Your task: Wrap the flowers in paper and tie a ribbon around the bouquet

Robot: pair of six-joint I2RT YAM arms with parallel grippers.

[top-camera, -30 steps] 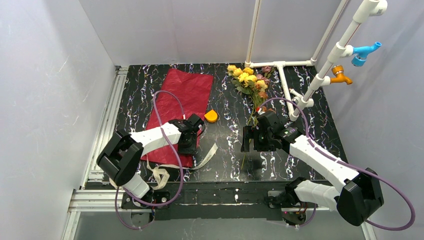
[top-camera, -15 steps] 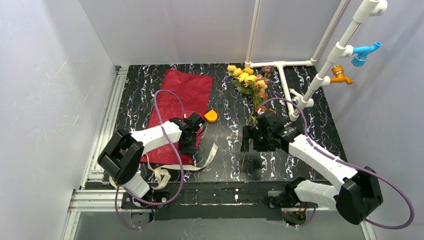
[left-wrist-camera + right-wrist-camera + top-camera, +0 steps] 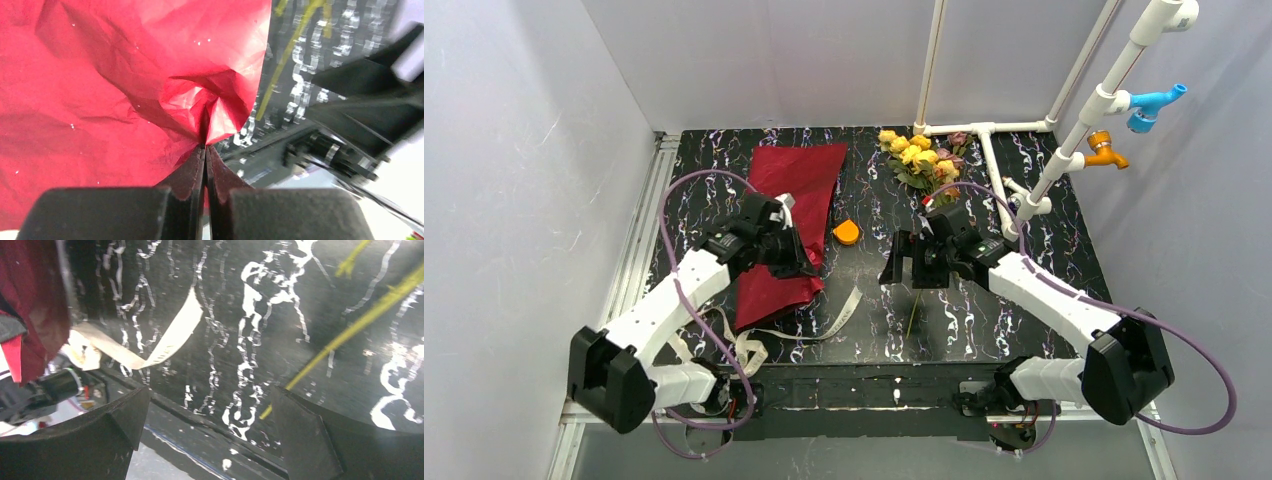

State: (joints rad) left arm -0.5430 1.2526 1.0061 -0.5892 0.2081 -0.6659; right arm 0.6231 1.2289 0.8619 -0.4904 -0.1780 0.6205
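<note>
Pinching a crumpled fold of the dark red paper (image 3: 100, 90) with the left gripper (image 3: 205, 149), jaws fully closed on it. Hovering with the right gripper (image 3: 210, 420) spread wide and empty over the thin stems of the flowers (image 3: 921, 160), just right of the sheet. Likely repositioning the paper; next, probably spreading it flat for the stems. Leaving the ribbon (image 3: 844, 310) near the table (image 3: 1064, 260) front.
</note>
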